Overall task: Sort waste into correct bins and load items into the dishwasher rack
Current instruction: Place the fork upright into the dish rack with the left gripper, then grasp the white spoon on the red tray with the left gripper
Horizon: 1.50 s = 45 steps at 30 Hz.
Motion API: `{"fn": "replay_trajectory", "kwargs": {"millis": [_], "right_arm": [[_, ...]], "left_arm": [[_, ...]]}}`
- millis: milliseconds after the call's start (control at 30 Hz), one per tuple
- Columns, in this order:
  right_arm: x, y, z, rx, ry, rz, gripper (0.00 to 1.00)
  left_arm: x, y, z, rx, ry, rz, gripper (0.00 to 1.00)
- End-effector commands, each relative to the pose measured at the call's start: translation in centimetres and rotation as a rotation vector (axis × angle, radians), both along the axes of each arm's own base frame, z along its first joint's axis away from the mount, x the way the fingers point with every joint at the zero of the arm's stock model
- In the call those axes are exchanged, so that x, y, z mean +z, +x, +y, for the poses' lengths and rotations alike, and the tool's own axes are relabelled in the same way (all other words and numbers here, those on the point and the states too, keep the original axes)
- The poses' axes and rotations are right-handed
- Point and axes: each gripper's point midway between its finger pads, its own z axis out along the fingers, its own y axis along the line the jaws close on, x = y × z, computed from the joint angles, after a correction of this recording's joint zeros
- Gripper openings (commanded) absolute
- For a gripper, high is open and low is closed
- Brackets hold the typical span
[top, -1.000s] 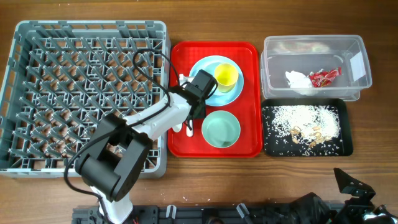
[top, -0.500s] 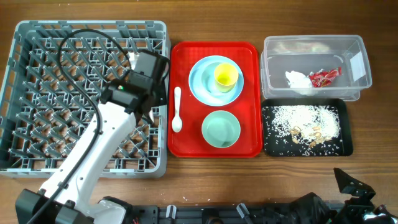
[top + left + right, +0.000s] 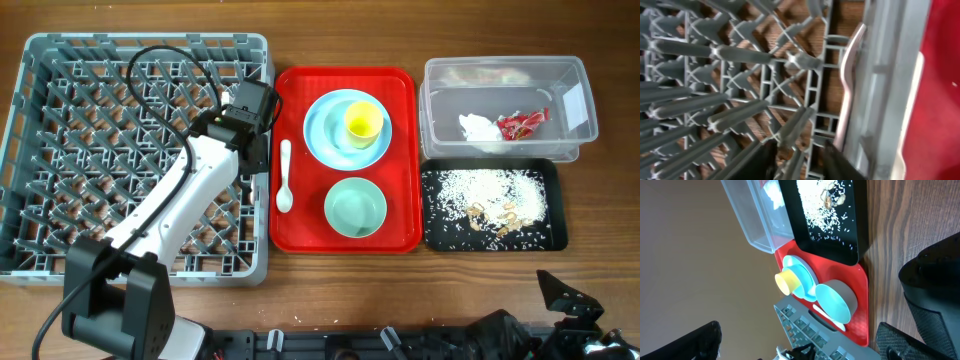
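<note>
Since the napkin (image 3: 478, 127) and the wrapper (image 3: 522, 124) are seen in the clear tub (image 3: 432, 110) and the rice (image 3: 490, 190) in the black tray (image 3: 558, 238), the sorting is judged done, and loading is the step in hand. The left hand (image 3: 800, 156) is held low over the dishwasher rack (image 3: 30, 150), just inside its right wall. Its fingers (image 3: 765, 159) are apart, with nothing gripped between them.

A pale curved utensil (image 3: 847, 85) is seen lying against that wall, just beside the hand and not touching it. It is taken to be the fork, though its tines cannot be made out.

The spoon (image 3: 285, 175) lies flat on the red serving tray (image 3: 400, 90), near the rack-side edge. Beside it are the plate (image 3: 325, 135), which carries the cup (image 3: 363, 122), and the bowl (image 3: 355, 207).

For the next move, the hand would have to be raised clear of the pegs and carried over the wall. A narrow grip would then be needed on the spoon's thin handle.

The right hand (image 3: 572, 297) is parked at the table's near right edge. Its fingers are wide apart.
</note>
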Motion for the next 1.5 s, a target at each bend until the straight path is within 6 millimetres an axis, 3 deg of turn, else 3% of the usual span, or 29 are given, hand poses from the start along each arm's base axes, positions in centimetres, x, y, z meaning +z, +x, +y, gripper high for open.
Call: {"fn": "replay_trajectory", "kwargs": {"millis": [0, 67, 200, 300, 433, 533, 633, 733, 833, 1100, 1400, 1467], "right_arm": [[-0.1, 0.1, 0.0, -0.005, 0.003, 0.009, 1.0], [-0.1, 0.1, 0.0, -0.005, 0.003, 0.009, 1.0], [-0.1, 0.1, 0.0, -0.005, 0.003, 0.009, 1.0], [-0.1, 0.1, 0.0, -0.005, 0.003, 0.009, 1.0], [-0.1, 0.1, 0.0, -0.005, 0.003, 0.009, 1.0], [-0.1, 0.1, 0.0, -0.005, 0.003, 0.009, 1.0], [-0.1, 0.1, 0.0, -0.006, 0.003, 0.009, 1.0], [-0.1, 0.1, 0.0, -0.005, 0.003, 0.009, 1.0], [-0.1, 0.1, 0.0, -0.005, 0.003, 0.009, 1.0], [-0.1, 0.1, 0.0, -0.005, 0.003, 0.009, 1.0], [-0.1, 0.1, 0.0, -0.005, 0.003, 0.009, 1.0], [-0.1, 0.1, 0.0, -0.005, 0.003, 0.009, 1.0]], "left_arm": [[1.8, 0.6, 0.8, 0.013, 0.041, -0.067, 0.34], [3.7, 0.1, -1.0, 0.009, -0.061, -0.117, 0.34], [5.5, -1.6, -7.7, -0.115, -0.346, -0.107, 0.33], [4.3, -2.9, -10.9, -0.159, -0.361, -0.07, 0.34], [0.9, -3.4, -13.2, -0.152, -0.302, -0.022, 0.33], [-2.0, -2.8, -12.0, -0.069, -0.167, -0.023, 0.2], [-3.9, -2.6, -11.4, -0.034, -0.114, -0.005, 0.15], [-5.4, -2.2, -10.7, -0.026, -0.05, 0.002, 0.22], [-7.0, -2.1, -10.4, -0.023, -0.011, 0.017, 0.22], [-7.5, -1.8, -9.8, -0.018, 0.027, 0.007, 0.23], [-10.1, -2.1, -9.2, -0.018, 0.085, 0.054, 0.24], [-10.3, -2.1, -9.5, -0.02, 0.078, 0.056, 0.2]]}}
